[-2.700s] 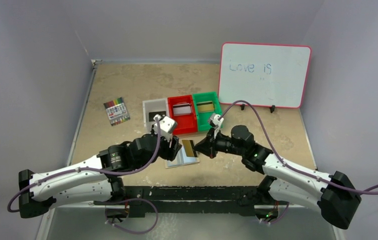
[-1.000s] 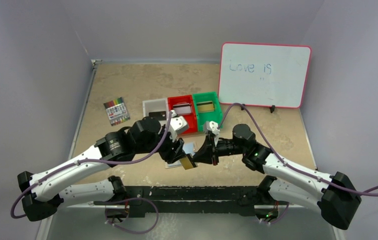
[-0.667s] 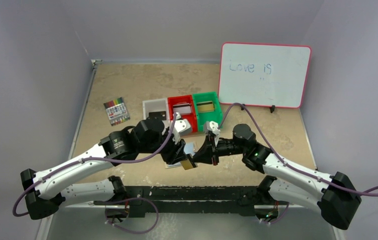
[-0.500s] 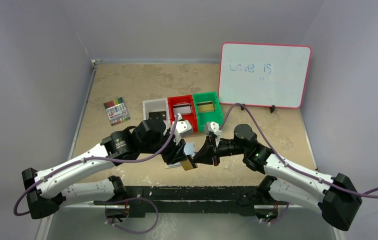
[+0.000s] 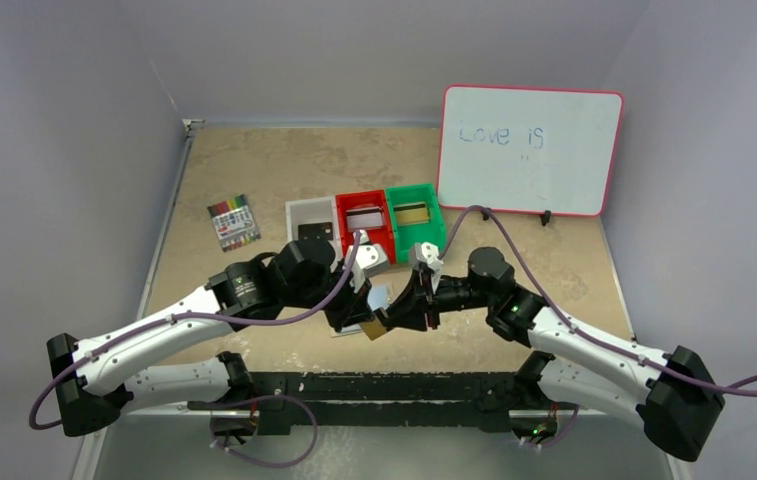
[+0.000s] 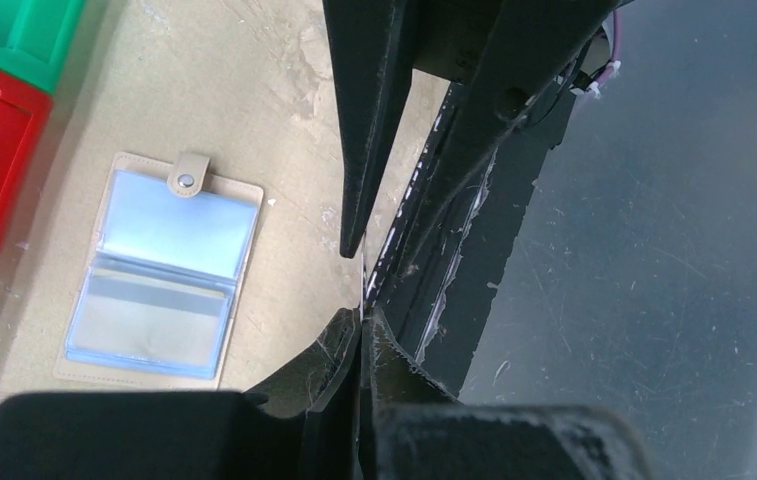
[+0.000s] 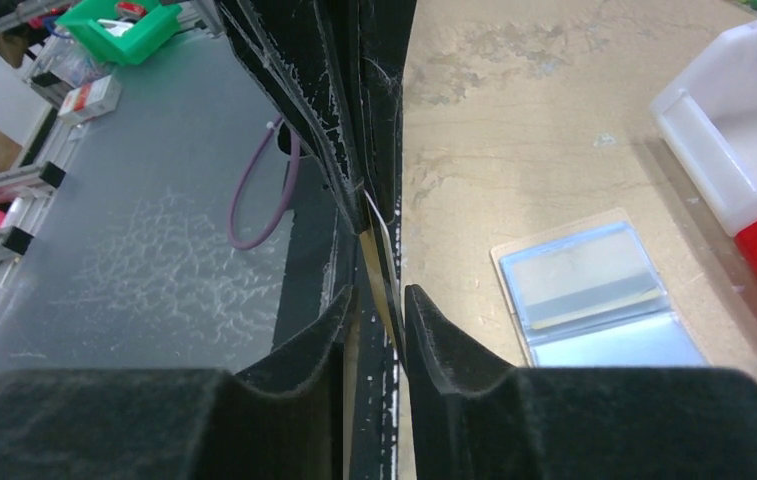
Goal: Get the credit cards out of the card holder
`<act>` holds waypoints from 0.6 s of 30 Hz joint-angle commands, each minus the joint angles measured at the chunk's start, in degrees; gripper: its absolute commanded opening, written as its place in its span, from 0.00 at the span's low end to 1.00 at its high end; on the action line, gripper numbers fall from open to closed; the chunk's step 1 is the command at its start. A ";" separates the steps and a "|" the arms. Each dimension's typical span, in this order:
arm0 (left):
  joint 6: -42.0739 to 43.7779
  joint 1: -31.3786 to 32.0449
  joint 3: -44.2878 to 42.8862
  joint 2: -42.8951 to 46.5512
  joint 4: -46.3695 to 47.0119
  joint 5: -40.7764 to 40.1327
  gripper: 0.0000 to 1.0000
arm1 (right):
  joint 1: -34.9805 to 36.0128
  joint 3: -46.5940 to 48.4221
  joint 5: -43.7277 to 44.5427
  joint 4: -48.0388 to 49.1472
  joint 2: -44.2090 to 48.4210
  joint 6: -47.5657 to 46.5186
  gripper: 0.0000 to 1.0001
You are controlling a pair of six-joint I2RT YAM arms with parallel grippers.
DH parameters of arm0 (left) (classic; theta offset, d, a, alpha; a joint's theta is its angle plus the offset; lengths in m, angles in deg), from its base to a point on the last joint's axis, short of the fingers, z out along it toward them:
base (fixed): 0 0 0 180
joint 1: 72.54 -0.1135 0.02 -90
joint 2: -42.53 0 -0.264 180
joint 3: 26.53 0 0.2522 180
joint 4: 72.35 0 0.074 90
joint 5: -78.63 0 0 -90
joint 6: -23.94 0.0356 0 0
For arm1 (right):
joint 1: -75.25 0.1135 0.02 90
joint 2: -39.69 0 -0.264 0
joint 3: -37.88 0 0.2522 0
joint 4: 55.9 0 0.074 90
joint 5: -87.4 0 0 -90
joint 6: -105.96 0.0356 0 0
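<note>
A gold card (image 5: 374,327) hangs edge-on above the table's near middle, between both grippers. My left gripper (image 5: 362,318) (image 6: 364,312) is shut on the card's thin edge (image 6: 363,285). My right gripper (image 5: 394,316) (image 7: 379,292) faces it from the other side. Its fingers stand slightly apart around the card (image 7: 378,262), with a gap showing beside it. The card holder (image 5: 381,296) (image 6: 159,270) (image 7: 594,290) lies open on the table below, pale blue inside, with its snap tab (image 6: 187,180) showing.
White (image 5: 311,213), red (image 5: 364,240) and green (image 5: 436,215) bins stand in a row behind the grippers, each with a flat card-like thing inside. A marker pack (image 5: 233,222) lies at the left. A whiteboard (image 5: 531,150) stands at the back right. The black table edge (image 6: 454,260) runs just under the grippers.
My left gripper has shut on the gold card. My right gripper's fingers have parted a little from it. Both arms have stayed almost in place.
</note>
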 commanded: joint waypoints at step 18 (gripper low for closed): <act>-0.85 -0.16 3.72 5.82 6.63 -3.74 0.00 | 0.17 -3.05 20.57 1.69 14.10 5.98 0.75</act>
